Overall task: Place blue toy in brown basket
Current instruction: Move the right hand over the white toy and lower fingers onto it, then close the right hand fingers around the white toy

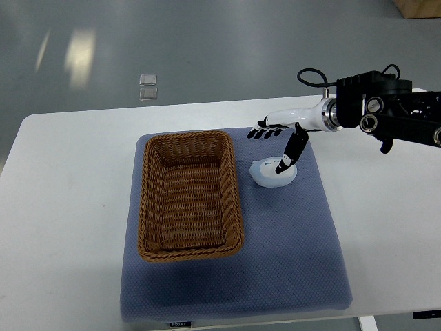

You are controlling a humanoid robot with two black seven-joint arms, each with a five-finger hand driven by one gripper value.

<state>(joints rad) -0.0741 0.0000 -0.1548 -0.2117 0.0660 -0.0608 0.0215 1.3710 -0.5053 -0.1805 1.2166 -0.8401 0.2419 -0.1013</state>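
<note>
A pale blue, rounded toy [271,174] lies on the blue-grey mat [289,241], just right of the brown wicker basket [189,195]. The basket is rectangular and holds nothing. My right hand [275,141] reaches in from the right edge and hovers over the toy's far side. Its fingers [262,131] are spread out flat toward the left, and the thumb [293,153] points down, its tip touching the top of the toy. The hand holds nothing. The left arm is not in view.
The mat lies on a white table [62,207]. The right forearm [386,114], black with cables, spans the table's far right. Grey floor lies beyond the far edge, with a small clear object [147,86] on it.
</note>
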